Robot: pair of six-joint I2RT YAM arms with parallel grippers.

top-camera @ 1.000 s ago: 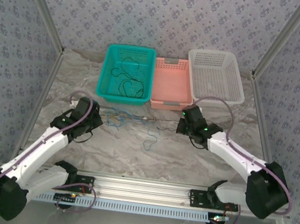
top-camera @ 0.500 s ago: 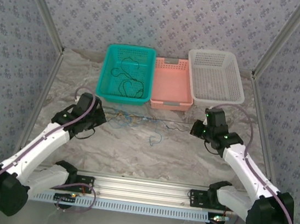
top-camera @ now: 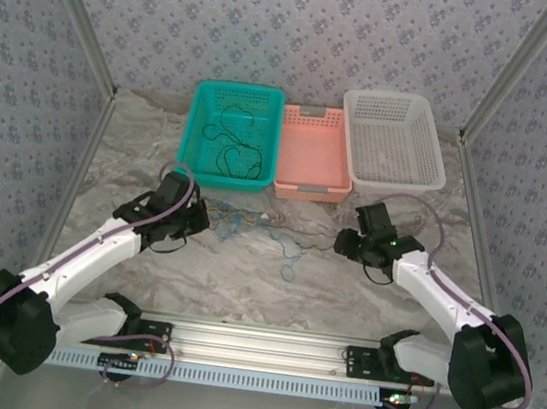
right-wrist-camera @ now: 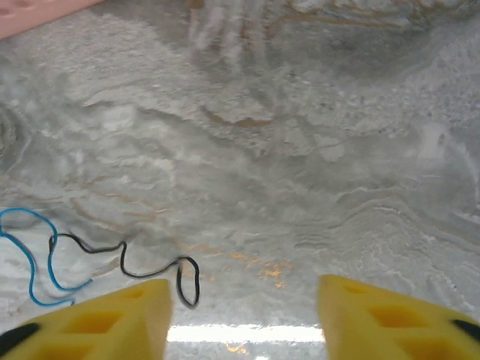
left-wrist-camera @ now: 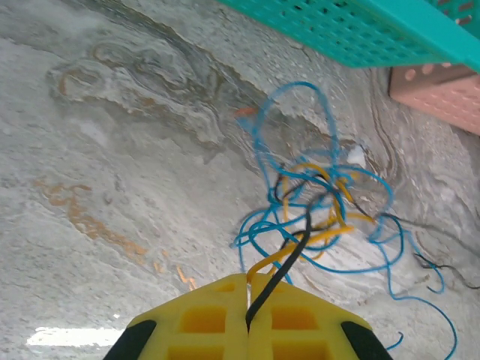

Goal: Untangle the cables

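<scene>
On the tabletop, just on the near side of the teal basket, the cables are bunched in a knot. One black strand is pinched in the closed left tool. The right tool has just been parted and emptied. A black end is left lying beside it, so a regrasp is judged needed.

Left arm stretched forward and inward, wrist bent down, left gripper with yellow fingers pressed together on cables, right arm angled inward, right gripper held low, jaws standing apart
</scene>
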